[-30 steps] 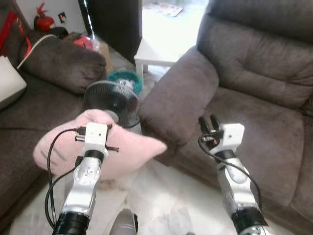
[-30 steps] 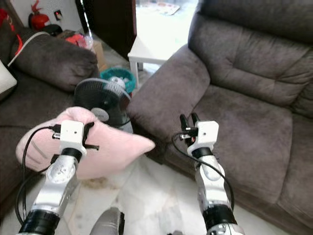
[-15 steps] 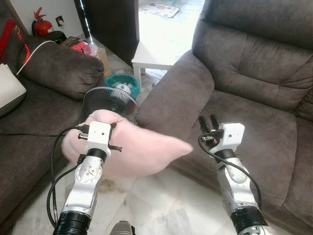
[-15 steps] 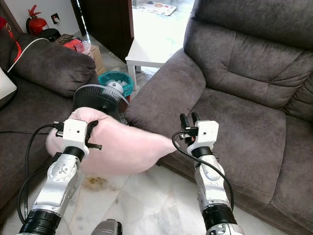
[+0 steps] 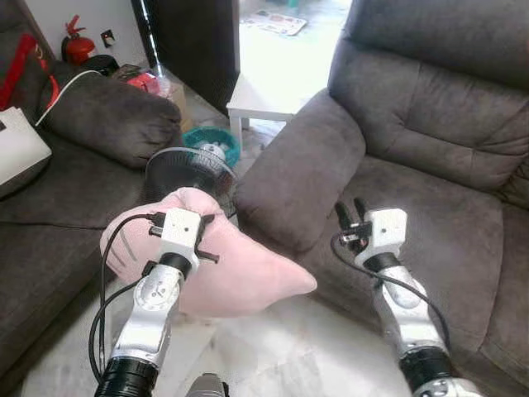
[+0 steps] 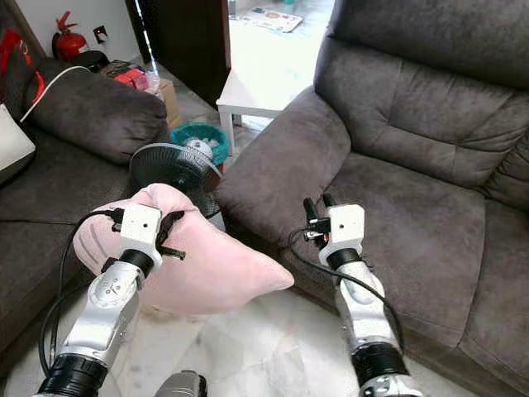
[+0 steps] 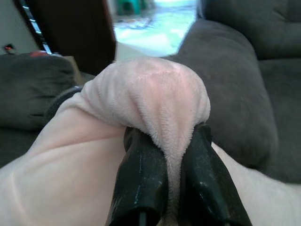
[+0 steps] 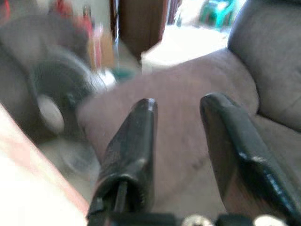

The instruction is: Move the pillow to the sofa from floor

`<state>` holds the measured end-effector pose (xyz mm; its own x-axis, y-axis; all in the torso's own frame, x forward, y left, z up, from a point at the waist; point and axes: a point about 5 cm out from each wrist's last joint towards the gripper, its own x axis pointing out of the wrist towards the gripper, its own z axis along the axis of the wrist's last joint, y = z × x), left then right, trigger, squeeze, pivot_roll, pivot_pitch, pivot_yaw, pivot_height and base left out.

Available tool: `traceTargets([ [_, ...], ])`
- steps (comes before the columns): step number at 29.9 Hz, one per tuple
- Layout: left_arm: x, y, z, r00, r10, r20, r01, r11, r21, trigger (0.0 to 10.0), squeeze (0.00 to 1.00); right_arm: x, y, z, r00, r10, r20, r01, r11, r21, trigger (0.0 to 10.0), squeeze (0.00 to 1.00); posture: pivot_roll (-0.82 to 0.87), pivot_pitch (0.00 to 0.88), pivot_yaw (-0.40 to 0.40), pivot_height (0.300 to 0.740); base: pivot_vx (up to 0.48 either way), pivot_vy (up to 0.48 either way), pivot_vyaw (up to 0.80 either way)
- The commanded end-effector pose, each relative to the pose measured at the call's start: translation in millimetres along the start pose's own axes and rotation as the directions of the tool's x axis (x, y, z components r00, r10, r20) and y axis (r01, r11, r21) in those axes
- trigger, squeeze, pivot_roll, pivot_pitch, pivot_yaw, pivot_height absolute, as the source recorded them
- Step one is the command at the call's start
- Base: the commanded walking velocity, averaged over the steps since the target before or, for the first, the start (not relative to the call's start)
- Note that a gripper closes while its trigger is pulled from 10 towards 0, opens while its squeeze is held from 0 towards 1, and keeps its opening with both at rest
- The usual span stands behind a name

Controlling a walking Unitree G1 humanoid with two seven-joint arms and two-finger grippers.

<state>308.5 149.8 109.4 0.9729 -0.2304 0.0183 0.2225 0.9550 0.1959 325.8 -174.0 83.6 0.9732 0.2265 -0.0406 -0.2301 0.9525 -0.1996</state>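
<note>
The left gripper [image 7: 171, 181] pinches a fold of the pink pillow [image 5: 235, 269], holding it off the floor beside the fan [image 5: 188, 172]. The right gripper [image 5: 350, 209] hovers before the sofa [image 5: 430, 165], its 2 fingers apart with nothing between them.

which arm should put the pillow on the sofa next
Left. The left gripper is already shut on a fold of the soft pink plush pillow, held off the floor beside the brown fabric sofa. The right gripper is open and holds nothing.
</note>
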Motion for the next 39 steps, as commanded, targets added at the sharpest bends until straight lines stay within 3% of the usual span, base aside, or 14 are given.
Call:
traceTargets([
  [1,6.1,-3.2,26.6,0.992,-0.06,0.107,0.059,0.998,0.013,10.0,0.0,0.2,0.7,-10.2,0.993,0.047,-0.107,-0.055,0.995,-0.08,10.0,0.0,0.19,0.063,-0.023,0.74,0.0,0.0,0.0],
  [7,2.8,-9.5,19.5,0.981,-0.187,0.054,0.183,0.981,0.064,10.0,0.0,-0.2,0.2,-16.6,0.973,0.116,-0.2,-0.145,0.98,-0.139,10.0,0.0,0.19,0.068,-0.029,0.74,0.0,0.0,0.0],
  [10,0.7,-10.2,19.2,0.972,-0.231,0.038,0.228,0.971,0.074,10.0,0.0,-2.3,4.7,-24.0,0.94,0.192,-0.283,-0.25,0.95,-0.187,10.0,0.0,0.2,0.073,-0.031,0.74,0.0,0.0,0.0],
  [16,4.0,-7.3,18.5,0.967,-0.253,0.016,0.249,0.96,0.13,10.0,0.0,-2.2,9.0,-32.2,0.891,0.248,-0.38,-0.323,0.934,-0.149,10.0,0.0,0.19,0.086,-0.023,0.74,0.0,0.0,0.0],
  [17,4.7,-6.7,18.7,0.967,-0.256,0.014,0.252,0.958,0.136,10.0,0.0,-1.4,8.6,-30.8,0.887,0.257,-0.384,-0.332,0.932,-0.143,10.0,0.3,0.19,0.093,-0.021,0.74,0.0,0.0,0.0],
  [20,6.1,-4.5,18.3,0.966,-0.259,0.008,0.255,0.957,0.14,10.0,0.0,-1.3,4.1,-24.4,0.866,0.316,-0.388,-0.396,0.907,-0.144,10.0,1.0,0.18,0.1,-0.017,0.74,0.0,0.0,0.0],
  [21,6.1,-3.5,16.4,0.965,-0.264,-0.006,0.261,0.953,0.156,10.0,0.0,-2.6,0.4,-22.6,0.85,0.335,-0.406,-0.428,0.888,-0.166,10.0,1.0,0.18,0.101,-0.016,0.74,0.0,0.0,0.0],
  [26,6.5,-2.9,15.3,0.964,-0.267,-0.012,0.266,0.951,0.158,10.0,0.0,-3.1,-11.3,-17.4,0.832,0.329,-0.447,-0.449,0.873,-0.192,10.0,1.0,0.17,0.111,-0.01,0.74,0.0,0.0,0.0],
  [27,6.2,-3.1,13.2,0.962,-0.272,-0.023,0.272,0.947,0.173,10.0,0.0,-3.4,-13.7,-11.0,0.821,0.348,-0.453,-0.475,0.857,-0.203,10.0,0.0,0.17,0.114,-0.009,0.74,0.0,0.0,0.0],
  [30,5.7,-3.2,11.3,0.961,-0.274,-0.031,0.275,0.945,0.179,10.0,0.0,-5.1,-14.2,-7.2,0.807,0.371,-0.459,-0.503,0.84,-0.205,10.0,0.0,0.16,0.114,-0.008,0.74,0.0,0.0,0.0],
  [33,3.6,-2.7,6.2,0.959,-0.278,-0.054,0.283,0.938,0.2,10.0,0.0,-16.2,-12.5,-8.5,0.733,0.432,-0.525,-0.606,0.765,-0.217,10.0,0.0,0.16,0.12,-0.008,0.74,0.0,0.0,0.0],
  [35,3.0,-1.6,5.7,0.959,-0.279,-0.057,0.284,0.936,0.208,10.0,0.0,-29.0,-14.9,-24.6,0.649,0.4,-0.647,-0.683,0.682,-0.263,10.0,0.0,0.16,0.122,-0.008,0.74,0.0,0.0,0.0],
  [39,3.7,-1.7,7.4,0.958,-0.281,-0.054,0.286,0.935,0.212,10.0,0.0,-41.8,-7.5,-45.2,0.564,0.4,-0.722,-0.73,0.651,-0.21,10.0,0.0,0.16,0.127,-0.012,0.74,0.0,0.0,0.0],
])
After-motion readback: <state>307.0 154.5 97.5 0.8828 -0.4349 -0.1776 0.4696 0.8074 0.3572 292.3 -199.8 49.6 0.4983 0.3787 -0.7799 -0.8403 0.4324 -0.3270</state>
